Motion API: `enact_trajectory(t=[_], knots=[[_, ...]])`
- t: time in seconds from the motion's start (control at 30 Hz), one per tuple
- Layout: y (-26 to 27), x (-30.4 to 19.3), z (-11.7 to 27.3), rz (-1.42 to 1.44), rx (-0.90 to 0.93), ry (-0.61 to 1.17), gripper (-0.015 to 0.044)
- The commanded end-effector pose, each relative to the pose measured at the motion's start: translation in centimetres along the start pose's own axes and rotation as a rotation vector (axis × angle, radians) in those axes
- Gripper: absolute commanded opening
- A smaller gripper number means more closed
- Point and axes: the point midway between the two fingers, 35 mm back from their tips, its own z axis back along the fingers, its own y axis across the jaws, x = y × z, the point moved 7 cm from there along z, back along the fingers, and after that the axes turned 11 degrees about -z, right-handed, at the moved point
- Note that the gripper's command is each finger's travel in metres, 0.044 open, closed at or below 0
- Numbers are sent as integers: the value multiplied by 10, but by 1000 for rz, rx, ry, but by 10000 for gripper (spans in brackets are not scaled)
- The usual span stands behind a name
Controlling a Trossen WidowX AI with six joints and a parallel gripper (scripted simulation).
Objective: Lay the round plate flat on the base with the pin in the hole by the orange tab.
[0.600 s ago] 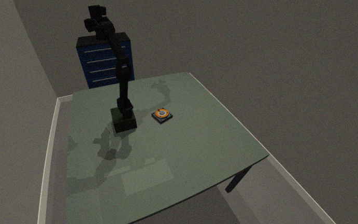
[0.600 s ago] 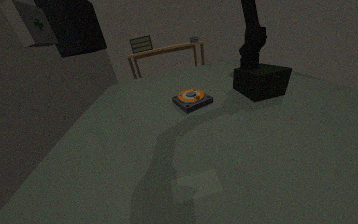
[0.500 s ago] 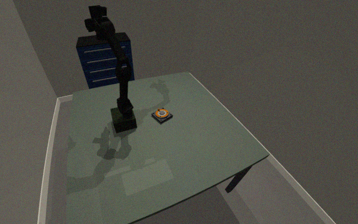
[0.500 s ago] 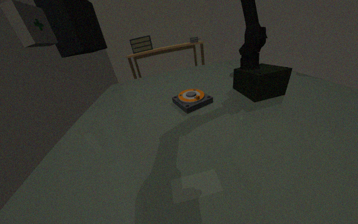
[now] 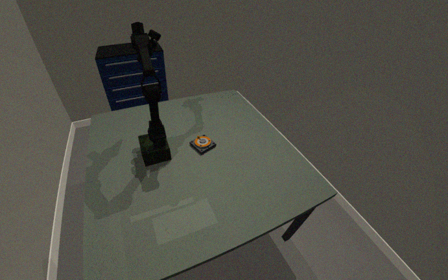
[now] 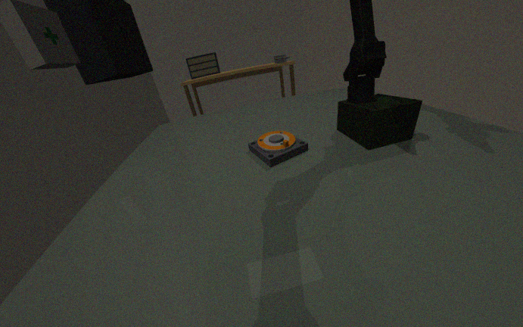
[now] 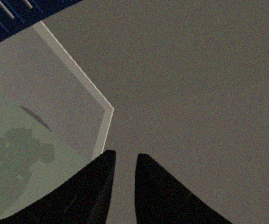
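Arm: the dark 6-joint arm (image 5: pixel 150 87) stood almost straight up from its black box mount (image 5: pixel 155 150), its wrist high above the pale green desk (image 5: pixel 218 194).
Tool: the black 2-fingered tool (image 7: pixel 125 183) was nearly shut, a thin gap between the fingers, gripping nothing; it looked past the wall's white skirting board toward a blue drawer cabinet (image 5: pixel 131 74).
Plate: the round orange plate (image 6: pixel 275 140) sat on the grey central post (image 6: pixel 275 139) of the square grey base (image 6: pixel 278 149), just beside the mount, well apart from the tool.
Tab and pin: the orange tab (image 6: pixel 285 144) showed at the plate's near edge; the pin and its hole were too small to make out.
Step in hand: I judged it the approach, nothing yet touched.
Doing it well: come down beside the tab with fingers closed, nudge the tab gently around the post until the plate drops flat, then lift away.
Risk: pushing downward could jam the plate on the pin.
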Motion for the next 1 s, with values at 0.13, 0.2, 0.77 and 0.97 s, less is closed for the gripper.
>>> enact_trajectory(t=[0.13, 0.2, 0.77, 0.97], knots=[[5, -85, -71, -352, 36, 270, 0], [6, -100, -80, -402, 36, 314, 0], [41, -304, -123, -1076, -41, 869, 0], [75, -384, -106, -1417, -118, 1100, 0]])
